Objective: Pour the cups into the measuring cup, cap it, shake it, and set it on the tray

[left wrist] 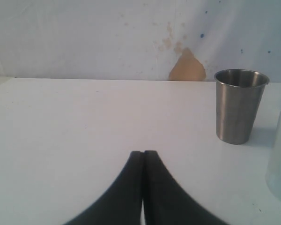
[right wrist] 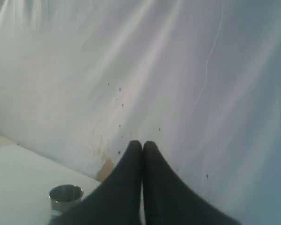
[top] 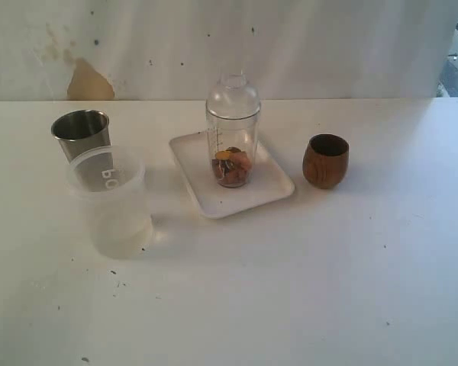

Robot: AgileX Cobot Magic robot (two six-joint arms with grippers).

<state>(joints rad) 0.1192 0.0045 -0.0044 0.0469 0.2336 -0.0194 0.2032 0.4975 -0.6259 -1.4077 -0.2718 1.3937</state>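
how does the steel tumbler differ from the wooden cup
The steel tumbler is grey metal; the wooden cup is brown wood. The tumbler has straight tapered sides, the cup a rounded belly. The tumbler stands left of the tray, partly hidden behind the tub; the cup stands right of it, unobstructed. Both are upright on the table, off the tray.

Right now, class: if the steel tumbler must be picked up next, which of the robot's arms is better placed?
Probably the left. The steel tumbler stands on that arm's side of the table, and the left gripper, shut, sits low with it close by. The right gripper faces the wall.
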